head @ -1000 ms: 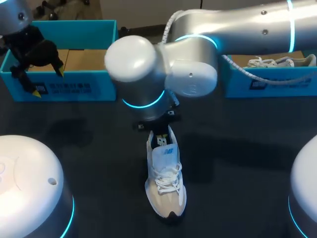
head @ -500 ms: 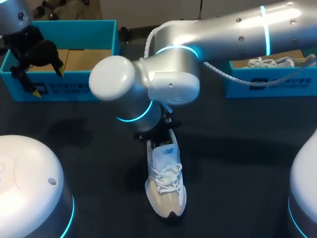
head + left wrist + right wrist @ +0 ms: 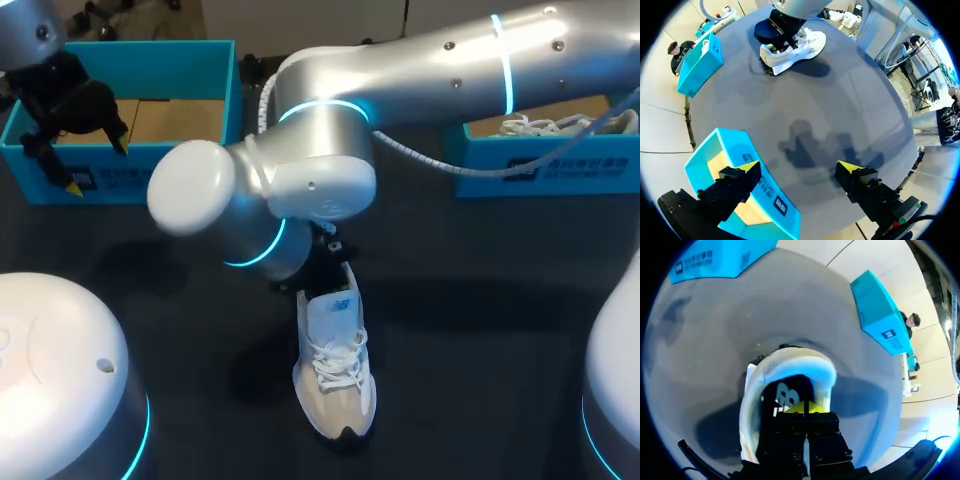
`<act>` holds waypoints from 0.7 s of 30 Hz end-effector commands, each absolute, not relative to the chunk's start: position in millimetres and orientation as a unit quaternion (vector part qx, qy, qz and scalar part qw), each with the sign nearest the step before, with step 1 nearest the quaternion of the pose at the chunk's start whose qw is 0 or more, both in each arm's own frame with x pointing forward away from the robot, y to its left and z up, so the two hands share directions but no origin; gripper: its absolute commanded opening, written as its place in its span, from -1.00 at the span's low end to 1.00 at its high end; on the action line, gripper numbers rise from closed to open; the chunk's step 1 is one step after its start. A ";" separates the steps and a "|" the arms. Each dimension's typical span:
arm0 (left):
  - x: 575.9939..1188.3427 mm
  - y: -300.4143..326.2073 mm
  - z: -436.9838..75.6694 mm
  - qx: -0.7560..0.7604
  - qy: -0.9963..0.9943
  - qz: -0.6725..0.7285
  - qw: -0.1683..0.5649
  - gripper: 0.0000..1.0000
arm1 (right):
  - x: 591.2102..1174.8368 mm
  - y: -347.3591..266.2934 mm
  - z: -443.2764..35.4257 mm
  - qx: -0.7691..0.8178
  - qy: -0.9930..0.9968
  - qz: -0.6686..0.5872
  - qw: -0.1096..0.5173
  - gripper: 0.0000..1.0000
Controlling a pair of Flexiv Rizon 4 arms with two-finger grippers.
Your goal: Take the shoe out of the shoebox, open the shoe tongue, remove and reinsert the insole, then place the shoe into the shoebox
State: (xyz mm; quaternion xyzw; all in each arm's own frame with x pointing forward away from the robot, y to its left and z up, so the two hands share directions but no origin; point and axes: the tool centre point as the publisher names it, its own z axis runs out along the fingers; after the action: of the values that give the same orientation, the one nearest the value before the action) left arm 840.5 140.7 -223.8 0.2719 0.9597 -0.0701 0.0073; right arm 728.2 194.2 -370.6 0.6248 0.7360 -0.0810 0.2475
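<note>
A white and beige shoe lies in the middle of the black table, toe toward the near edge. My right arm reaches in from the right, and its bulky wrist hides the shoe's heel in the head view. In the right wrist view my right gripper is shut, its yellow tips together inside the shoe's opening, just above the dark insole. Whether anything is pinched I cannot tell. My left gripper hangs open over the front wall of the left teal shoebox, holding nothing.
A second teal shoebox at the back right holds another white shoe. The left shoebox shows a bare cardboard floor. Two white robot bases stand at the near corners.
My right arm's wrist and forearm have swung leftward over the shoe's heel. The shoe stays where it was, and the left arm has not moved.
</note>
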 end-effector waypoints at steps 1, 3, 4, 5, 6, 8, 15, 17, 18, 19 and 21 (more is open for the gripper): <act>840.5 141.1 -223.8 0.272 0.960 -0.069 0.007 1.00 | 722.6 195.3 -378.3 0.710 0.646 -0.054 0.274 -1.00; 840.5 141.1 -223.8 0.272 0.960 -0.069 0.007 1.00 | 725.2 192.5 -385.5 0.710 0.647 -0.056 0.271 -1.00; 840.5 141.1 -223.8 0.272 0.960 -0.069 0.007 1.00 | 726.7 190.5 -390.0 0.711 0.646 -0.059 0.269 -1.00; 840.5 141.1 -223.8 0.272 0.960 -0.069 0.007 1.00 | 727.2 189.8 -391.9 0.712 0.646 -0.061 0.268 -1.00; 840.5 141.1 -223.8 0.272 0.960 -0.069 0.007 1.00 | 727.9 188.8 -394.8 0.713 0.647 -0.060 0.263 -1.00; 840.5 141.1 -223.8 0.272 0.960 -0.069 0.007 1.00 | 728.5 188.0 -400.7 0.716 0.648 -0.061 0.254 -1.00; 840.5 141.1 -223.8 0.272 0.960 -0.069 0.007 1.00 | 724.1 192.7 -408.7 0.717 0.659 -0.041 0.222 -1.00; 840.5 141.1 -223.8 0.272 0.960 -0.069 0.007 1.00 | 722.6 194.8 -392.5 0.714 0.658 -0.027 0.239 -1.00; 840.5 141.1 -223.8 0.272 0.960 -0.069 0.007 1.00 | 722.6 194.4 -384.0 0.713 0.654 -0.022 0.252 -1.00; 840.5 141.1 -223.8 0.272 0.960 -0.069 0.007 1.00 | 722.8 193.8 -377.5 0.712 0.652 -0.019 0.260 -1.00; 840.5 141.1 -223.8 0.272 0.960 -0.069 0.007 1.00 | 723.4 192.7 -367.1 0.710 0.648 -0.012 0.274 -1.00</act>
State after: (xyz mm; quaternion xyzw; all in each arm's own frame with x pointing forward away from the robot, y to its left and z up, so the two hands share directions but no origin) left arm 840.5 140.7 -223.8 0.2719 0.9597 -0.0701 0.0073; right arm 736.5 192.7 -386.9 0.6246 0.7383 -0.0615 0.2468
